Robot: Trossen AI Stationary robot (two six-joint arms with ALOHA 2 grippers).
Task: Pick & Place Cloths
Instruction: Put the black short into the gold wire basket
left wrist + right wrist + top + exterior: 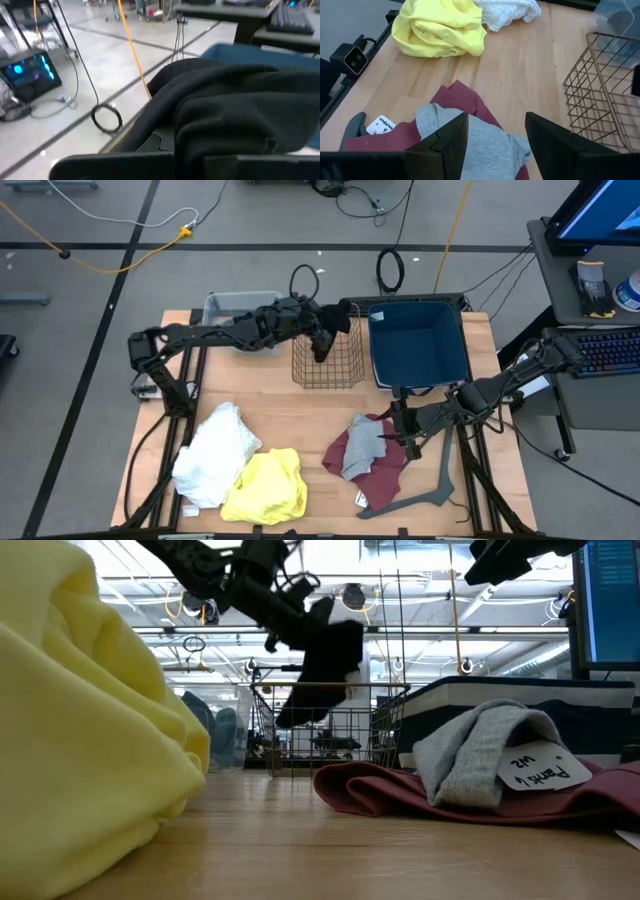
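My left gripper (322, 328) is above the wire basket (330, 365) and shut on a black cloth (325, 660), which fills part of the left wrist view (225, 100). My right gripper (398, 430) hovers open over a grey cloth (480, 145). That cloth lies on a maroon cloth (378, 468) at the table's near right. In the right wrist view the fingers stand above the grey cloth without touching it. A white cloth (215, 452) and a yellow cloth (268, 485) lie in heaps at the table's near left. My left gripper holds the black cloth by its upper, bunched part (200, 135); the cloth itself hides the place of contact. The cloth is lifted clear and hangs below the fingers. In the low view its lower end (297, 718) reaches below the basket's rim.
A blue bin (420, 345) stands right of the wire basket, and a grey bin (235, 305) stands at the table's far left. A dark grey hanger (430, 490) lies near the maroon cloth, at the near right edge. Bare wood shows mid-table (300, 415).
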